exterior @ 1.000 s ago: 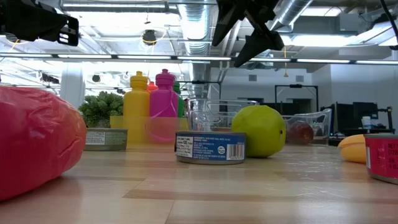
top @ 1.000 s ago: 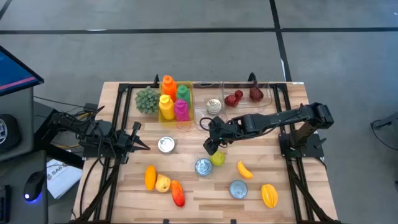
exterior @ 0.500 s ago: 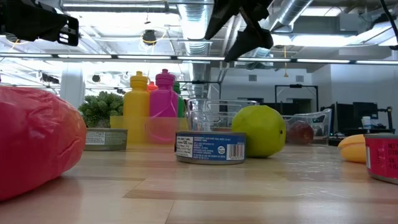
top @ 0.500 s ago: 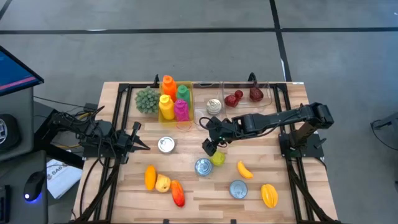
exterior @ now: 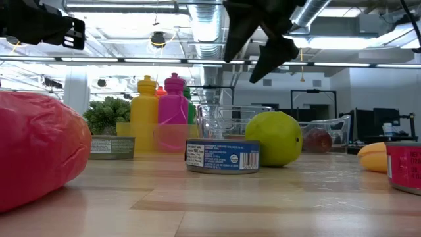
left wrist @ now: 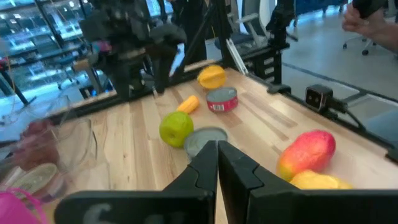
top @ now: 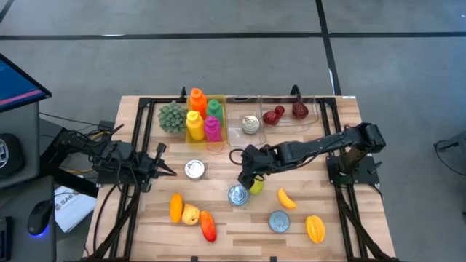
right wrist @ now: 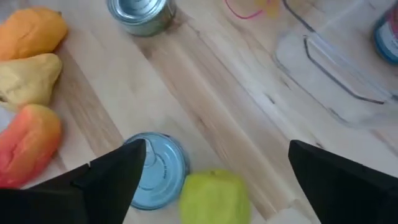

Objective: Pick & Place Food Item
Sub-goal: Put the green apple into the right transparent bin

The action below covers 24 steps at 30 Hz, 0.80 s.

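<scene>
Presently the right gripper (right wrist: pixel 214 171) hangs with its jaws spread wide and holding nothing, directly above the green apple (right wrist: pixel 214 198), which rests on the wooden table (top: pixel 320 182) between the two fingers, with the blue-lidded can (right wrist: pixel 155 169) touching or nearly touching the apple on one side. Largest risk, in my judgement: that finger comes down on the can's rim instead of beside the fruit, blocking the descent or shoving the can; lesser risk, the round apple rolls out as the jaws close off-centre. The left gripper (top: pixel 166 169), closed and empty, waits well off to the side.
</scene>
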Each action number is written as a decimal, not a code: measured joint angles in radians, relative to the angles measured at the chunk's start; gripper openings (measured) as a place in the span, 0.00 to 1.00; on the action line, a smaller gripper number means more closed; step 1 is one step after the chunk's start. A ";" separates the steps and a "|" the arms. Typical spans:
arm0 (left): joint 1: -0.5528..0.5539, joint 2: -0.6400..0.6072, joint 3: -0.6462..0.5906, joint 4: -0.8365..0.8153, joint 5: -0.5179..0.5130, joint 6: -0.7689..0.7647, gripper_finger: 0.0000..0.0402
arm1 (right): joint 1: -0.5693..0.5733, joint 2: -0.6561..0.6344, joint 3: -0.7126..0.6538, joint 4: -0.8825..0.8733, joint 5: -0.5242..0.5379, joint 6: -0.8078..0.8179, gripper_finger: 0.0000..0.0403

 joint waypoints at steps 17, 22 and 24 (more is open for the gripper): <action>0.000 0.058 -0.001 0.001 0.000 0.000 0.01 | -0.001 0.000 0.000 -0.035 -0.008 0.047 0.98; 0.000 0.064 -0.001 0.001 0.000 0.000 0.01 | -0.001 0.000 0.000 -0.022 -0.010 0.047 0.97; 0.000 0.064 -0.001 0.004 0.000 0.000 0.01 | -0.002 0.000 0.000 -0.024 -0.010 0.046 0.97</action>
